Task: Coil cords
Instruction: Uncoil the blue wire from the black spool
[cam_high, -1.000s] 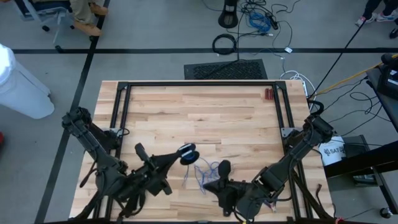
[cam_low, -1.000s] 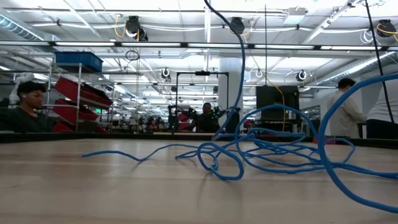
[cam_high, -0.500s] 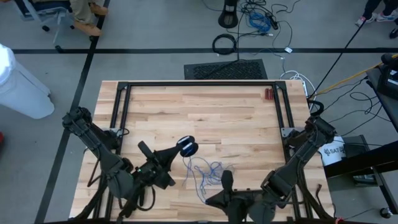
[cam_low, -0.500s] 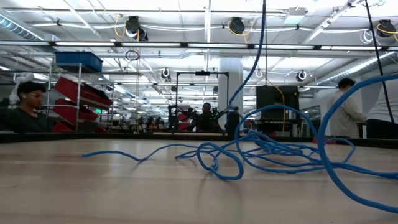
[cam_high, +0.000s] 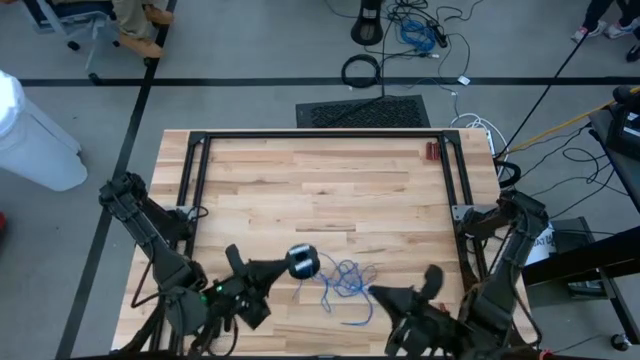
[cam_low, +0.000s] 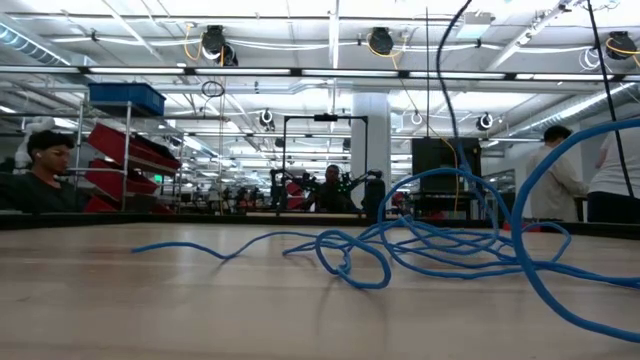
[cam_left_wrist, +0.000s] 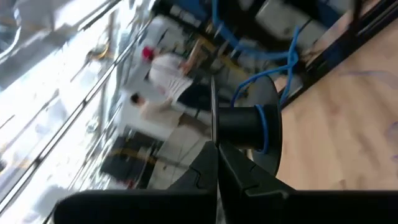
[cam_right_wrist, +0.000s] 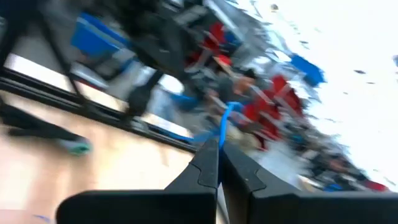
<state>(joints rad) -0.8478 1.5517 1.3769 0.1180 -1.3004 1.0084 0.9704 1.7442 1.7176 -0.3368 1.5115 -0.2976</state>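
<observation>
The left gripper (cam_left_wrist: 217, 144) is clamped tight on a black spool (cam_left_wrist: 249, 127), holding it above the desk (cam_high: 300, 180) near the front edge; a few turns of blue cord (cam_high: 345, 283) wrap the spool's core. The right gripper (cam_right_wrist: 219, 147) is closed too, pinching a strand of the cord, and is over the front part of the desk, just right of the middle. Most of the cord lies in a loose, tangled heap of loops on the wood between the two grippers, still uncoiled.

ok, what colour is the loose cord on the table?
Blue; the cord shows best in the low view, tangled in loops on the wooden table.
</observation>
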